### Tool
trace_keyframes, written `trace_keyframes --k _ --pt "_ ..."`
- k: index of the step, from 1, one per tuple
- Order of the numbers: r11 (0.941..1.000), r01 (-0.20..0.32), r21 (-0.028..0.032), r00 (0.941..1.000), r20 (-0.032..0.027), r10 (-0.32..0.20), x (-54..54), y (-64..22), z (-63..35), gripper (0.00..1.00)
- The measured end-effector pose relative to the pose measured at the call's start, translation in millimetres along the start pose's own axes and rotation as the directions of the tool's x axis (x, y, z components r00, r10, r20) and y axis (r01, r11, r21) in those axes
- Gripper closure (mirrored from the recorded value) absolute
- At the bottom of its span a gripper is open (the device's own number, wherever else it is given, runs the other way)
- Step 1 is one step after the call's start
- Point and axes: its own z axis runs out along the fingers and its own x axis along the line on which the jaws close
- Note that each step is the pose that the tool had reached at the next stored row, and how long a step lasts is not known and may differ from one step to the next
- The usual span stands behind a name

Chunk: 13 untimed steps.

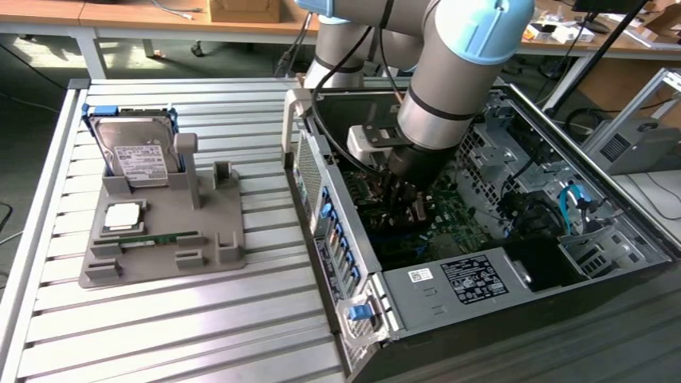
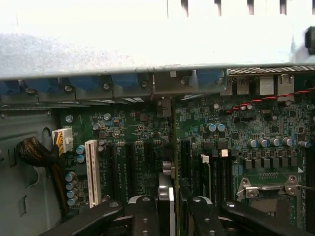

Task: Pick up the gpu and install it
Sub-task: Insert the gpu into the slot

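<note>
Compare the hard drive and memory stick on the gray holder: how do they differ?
The hard drive is boxy and silver with a white label; the memory stick is a narrow green strip. The hard drive stands on end in its cradle; the memory stick lies low along the gray holder. Both sit on it, outside the computer case.

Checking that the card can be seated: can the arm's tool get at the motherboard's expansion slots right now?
Probably yes. The case is open, and the tool hangs inside over the motherboard, gripping the gpu edge-on above the dark slots. Nothing seems to lie across them.
</note>
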Motion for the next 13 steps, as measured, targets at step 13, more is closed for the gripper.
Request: trace_keyframes --k 13 --pt "1.0000 0.000 0.0014 0.9997 -0.0250 0.000 -0.7 -0.8 -4.1 0.73"
